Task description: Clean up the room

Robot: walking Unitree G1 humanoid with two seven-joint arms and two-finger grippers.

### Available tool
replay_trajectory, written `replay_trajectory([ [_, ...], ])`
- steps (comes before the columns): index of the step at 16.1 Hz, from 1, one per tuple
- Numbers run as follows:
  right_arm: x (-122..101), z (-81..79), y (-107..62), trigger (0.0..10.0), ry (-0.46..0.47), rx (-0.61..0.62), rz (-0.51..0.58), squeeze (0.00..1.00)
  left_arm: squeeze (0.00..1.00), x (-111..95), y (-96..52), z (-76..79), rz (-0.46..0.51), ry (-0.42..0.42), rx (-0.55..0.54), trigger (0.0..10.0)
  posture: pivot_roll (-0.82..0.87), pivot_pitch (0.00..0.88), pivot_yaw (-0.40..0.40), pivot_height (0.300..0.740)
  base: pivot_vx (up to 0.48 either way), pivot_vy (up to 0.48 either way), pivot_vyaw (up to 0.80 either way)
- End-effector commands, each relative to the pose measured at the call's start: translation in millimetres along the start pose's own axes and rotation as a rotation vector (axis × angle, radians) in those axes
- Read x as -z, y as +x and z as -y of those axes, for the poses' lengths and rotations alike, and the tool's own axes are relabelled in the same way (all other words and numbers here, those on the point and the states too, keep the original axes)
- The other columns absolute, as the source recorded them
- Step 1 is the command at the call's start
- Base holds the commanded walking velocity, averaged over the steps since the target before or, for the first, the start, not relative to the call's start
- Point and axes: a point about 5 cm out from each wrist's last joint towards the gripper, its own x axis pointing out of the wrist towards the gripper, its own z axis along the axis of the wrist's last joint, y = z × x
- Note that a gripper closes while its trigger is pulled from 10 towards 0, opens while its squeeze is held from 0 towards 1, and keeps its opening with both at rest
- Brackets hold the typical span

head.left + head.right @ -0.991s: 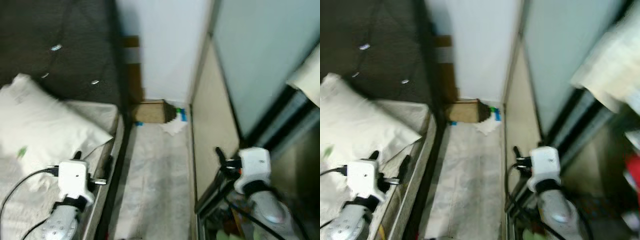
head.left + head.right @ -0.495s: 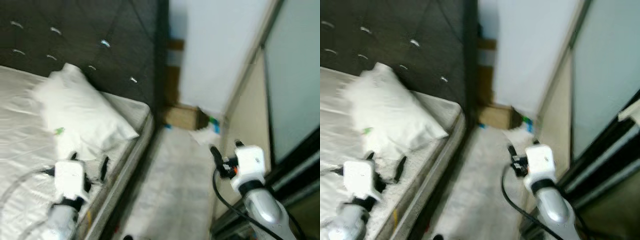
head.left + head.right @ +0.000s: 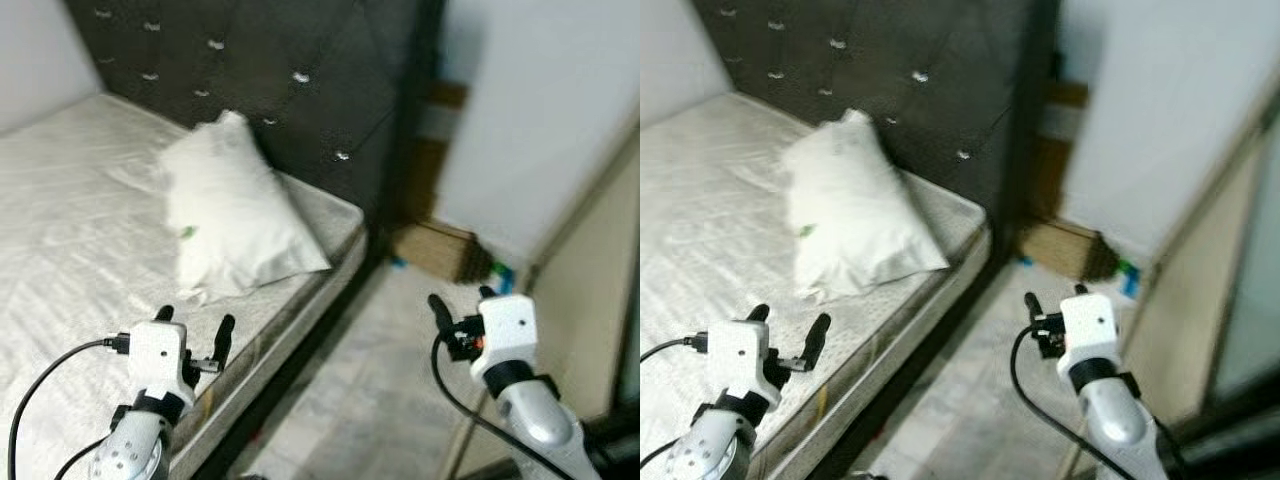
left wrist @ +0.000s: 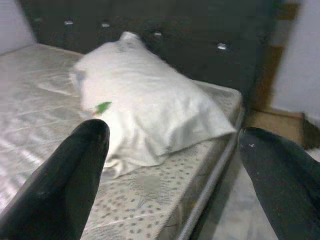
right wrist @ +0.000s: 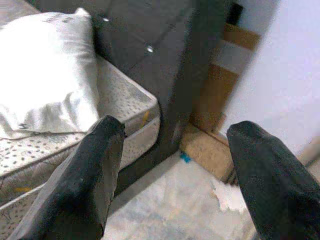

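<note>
- Two grippers are raised ahead of the body with nothing held: the left gripper (image 3: pixel 193 328) is spread over the near edge of the bare quilted white mattress (image 3: pixel 70 200), and the right gripper (image 3: pixel 458 308) is spread above the pale floor strip (image 3: pixel 380 380) beside the bed.
- In both wrist views the black fingers (image 4: pixel 60 185) are seen wide apart with empty space between them, so both tools are released.
- Since a second ago the whole scene has shifted to the right in the head views; this is read as a turn of the camera toward the bed, not as any movement of the objects.
- The rumpled white pillow (image 3: pixel 235 215) is now placed near the centre of view, leaning against the dark tufted headboard (image 3: pixel 300 90), with a small green print on it.
- The brown cardboard box (image 3: pixel 435 250) is located on the floor at the foot of the wall, with a crumpled white paper (image 5: pixel 229 196) just beside it.
- No cleaning item has yet been grasped; the task is judged to be at an early search stage.
- The turn suggests that the bed is now the area being attended to; the green print is not a candidate for removal.
</note>
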Motion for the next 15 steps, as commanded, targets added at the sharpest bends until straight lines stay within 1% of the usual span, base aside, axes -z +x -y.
replay_trajectory([
  [1,-3.5,-5.0,3.0,10.0,0.012,-0.014,0.014,0.00,0.00,1.1,-1.4,-5.5,-0.010,0.010,-0.020,10.0,-0.01,0.117,-0.058,0.740,0.000,0.000,0.80],
  [6,-2.7,-6.5,3.0,10.0,0.019,-0.014,0.015,0.00,0.00,0.8,-0.7,-4.4,-0.006,0.005,-0.016,10.0,-0.01,0.116,-0.054,0.740,0.000,0.000,0.80],
  [8,-2.9,-7.0,3.9,10.0,0.023,-0.020,0.015,0.00,0.00,0.4,-0.2,-3.5,0.002,-0.019,-0.009,10.0,-0.01,0.113,-0.058,0.740,0.000,0.000,0.80],
  [10,-3.0,-7.6,4.3,10.0,0.024,-0.026,0.017,0.00,0.00,0.1,-0.2,-3.4,0.004,-0.025,-0.008,10.0,-0.01,0.113,-0.058,0.740,0.000,0.000,0.80],
  [12,-3.5,-9.4,6.5,10.0,0.024,-0.038,0.020,0.00,0.00,0.3,0.6,0.1,0.007,-0.041,0.015,10.0,-0.01,0.108,-0.061,0.740,0.000,0.000,0.80],
  [14,-4.0,-10.0,7.2,10.0,0.026,-0.043,0.022,0.00,0.00,0.2,0.6,-1.0,0.008,-0.039,-0.001,10.0,-0.01,0.104,-0.063,0.740,0.000,0.000,0.80],
  [15,-4.0,-10.1,7.3,10.0,0.027,-0.044,0.022,0.00,0.00,0.0,0.7,-2.7,0.006,-0.029,-0.029,10.0,0.00,0.102,-0.063,0.740,0.000,0.000,0.80],
])
